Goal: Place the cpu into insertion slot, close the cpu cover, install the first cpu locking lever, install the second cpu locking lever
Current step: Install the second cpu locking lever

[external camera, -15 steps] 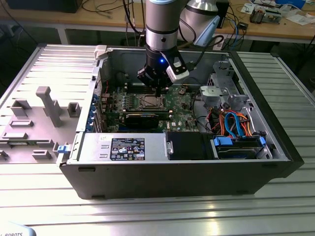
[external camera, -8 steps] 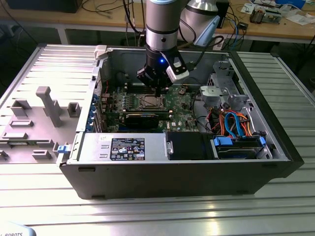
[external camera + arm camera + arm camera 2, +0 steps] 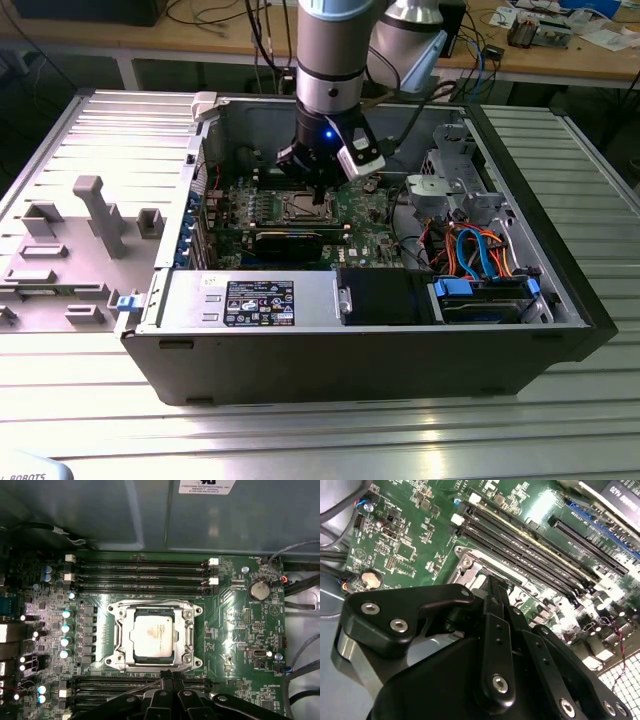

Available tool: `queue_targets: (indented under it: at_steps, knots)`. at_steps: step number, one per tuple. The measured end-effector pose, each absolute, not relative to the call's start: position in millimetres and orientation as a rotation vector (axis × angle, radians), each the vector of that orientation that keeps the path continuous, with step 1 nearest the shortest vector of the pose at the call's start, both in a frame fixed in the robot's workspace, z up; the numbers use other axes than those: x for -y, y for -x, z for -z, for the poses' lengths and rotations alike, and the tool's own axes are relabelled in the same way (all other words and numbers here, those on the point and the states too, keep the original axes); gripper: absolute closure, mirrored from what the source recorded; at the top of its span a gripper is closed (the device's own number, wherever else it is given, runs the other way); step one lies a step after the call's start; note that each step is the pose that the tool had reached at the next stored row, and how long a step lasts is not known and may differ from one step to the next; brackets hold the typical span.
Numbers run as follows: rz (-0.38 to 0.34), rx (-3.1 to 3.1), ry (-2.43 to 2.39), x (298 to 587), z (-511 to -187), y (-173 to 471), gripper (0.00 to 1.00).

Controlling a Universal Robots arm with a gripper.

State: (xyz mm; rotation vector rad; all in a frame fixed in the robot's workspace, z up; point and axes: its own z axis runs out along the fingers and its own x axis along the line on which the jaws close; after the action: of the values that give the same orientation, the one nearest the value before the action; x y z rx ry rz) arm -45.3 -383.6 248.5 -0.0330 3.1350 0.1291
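The cpu [image 3: 153,635] is seated in the insertion slot [image 3: 118,652] beneath the closed cpu cover [image 3: 188,630]; the gripper [image 3: 170,676], fingers pressed together, is held at the socket's edge.

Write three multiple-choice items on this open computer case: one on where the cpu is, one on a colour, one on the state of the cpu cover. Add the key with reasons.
1. Where is the cpu?
A. in the insertion slot
B. on the grey tray outside the case
C. between the gripper's fingers

2. What colour is the circuit board?
A. blue
B. green
C. red

3. How is the cpu cover?
A. standing upright
B. lying flat around the cpu
C. taken off the board

Key: 1 A, its silver top sits inside the socket; 2 B, green in both wrist views; 3 B, the silver frame lies flat around the chip. The gripper hovers at the socket's edge.
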Motion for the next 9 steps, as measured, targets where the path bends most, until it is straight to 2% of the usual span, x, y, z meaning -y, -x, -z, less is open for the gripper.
queue_targets:
  at_steps: [9]
  knots:
    - [-0.139, -3.167, 0.031, 393, -244, 58, 0.89]
